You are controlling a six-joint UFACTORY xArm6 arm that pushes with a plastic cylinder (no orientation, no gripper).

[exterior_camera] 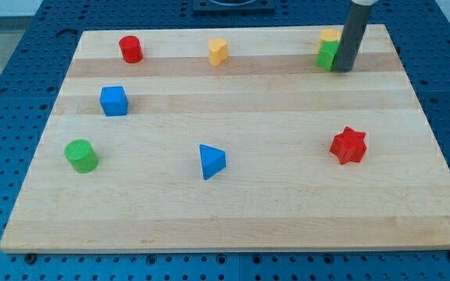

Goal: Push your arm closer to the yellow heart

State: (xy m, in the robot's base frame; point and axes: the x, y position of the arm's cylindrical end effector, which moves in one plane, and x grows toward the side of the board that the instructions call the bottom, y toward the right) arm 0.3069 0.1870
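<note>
The yellow heart (218,51) lies near the view's top, a little left of centre, on the wooden board (233,211). My tip (343,69) is at the view's top right, far to the right of the heart. It stands against the right side of a green block (327,55), which has a yellow block (330,36) just behind it; the rod partly hides both.
A red cylinder (130,49) is at the top left. A blue cube (113,101) and a green cylinder (80,155) are on the left. A blue triangle (211,161) is at bottom centre. A red star (348,145) is on the right.
</note>
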